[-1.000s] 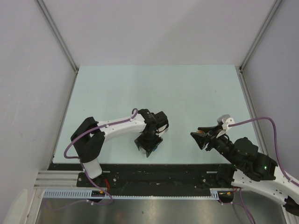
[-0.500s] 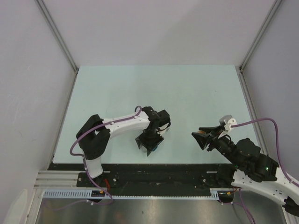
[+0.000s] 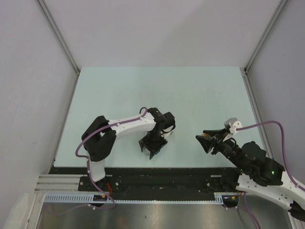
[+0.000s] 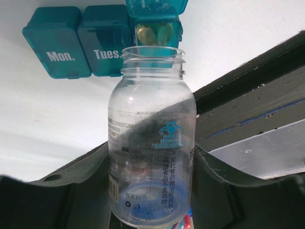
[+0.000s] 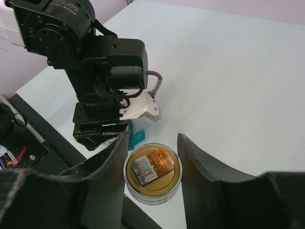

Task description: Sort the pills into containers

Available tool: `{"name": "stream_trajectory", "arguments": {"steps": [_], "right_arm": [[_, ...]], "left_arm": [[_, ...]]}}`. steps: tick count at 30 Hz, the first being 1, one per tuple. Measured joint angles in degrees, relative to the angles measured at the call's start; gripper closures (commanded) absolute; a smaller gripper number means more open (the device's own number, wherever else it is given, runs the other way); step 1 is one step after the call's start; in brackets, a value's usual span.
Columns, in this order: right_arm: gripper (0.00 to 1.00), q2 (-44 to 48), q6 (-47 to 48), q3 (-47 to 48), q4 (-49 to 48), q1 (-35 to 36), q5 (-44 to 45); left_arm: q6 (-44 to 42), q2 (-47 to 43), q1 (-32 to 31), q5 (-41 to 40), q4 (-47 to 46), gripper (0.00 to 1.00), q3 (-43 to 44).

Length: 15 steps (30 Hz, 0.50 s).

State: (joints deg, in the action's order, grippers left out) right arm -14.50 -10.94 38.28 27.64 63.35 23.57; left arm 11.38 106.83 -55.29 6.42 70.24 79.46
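In the left wrist view my left gripper (image 4: 151, 188) is shut on a clear, open-mouthed bottle (image 4: 151, 143) that looks empty. Its mouth points at the blue pill box (image 4: 76, 40) lying on the table. The compartments marked Mon. and Tues. are closed. The third compartment stands open with yellow pills (image 4: 155, 33) inside. In the top view the left gripper (image 3: 152, 148) hides most of the box near the table's front edge. My right gripper (image 5: 152, 162) is shut on the bottle's gold cap (image 5: 152, 174) and holds it above the table, to the right (image 3: 206, 139).
The black front rail of the table (image 4: 257, 100) runs just beside the pill box. In the right wrist view the left arm's wrist (image 5: 95, 62) stands close ahead, with a corner of the pill box (image 5: 136, 138) showing under it. Grey walls enclose the table.
The left arm's elbow and wrist have shifted a little to the right, while its gripper stays over the pill box. The right gripper has hardly moved.
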Motion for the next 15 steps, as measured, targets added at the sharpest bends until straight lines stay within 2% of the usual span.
{"name": "stream_trajectory", "arguments": {"steps": [15], "right_arm": [[1.0, 0.1, 0.0, 0.0, 0.0, 0.0, 0.0]], "left_arm": [[-0.9, 0.5, 0.0, 0.0, 2.4, 1.0, 1.3]]}}
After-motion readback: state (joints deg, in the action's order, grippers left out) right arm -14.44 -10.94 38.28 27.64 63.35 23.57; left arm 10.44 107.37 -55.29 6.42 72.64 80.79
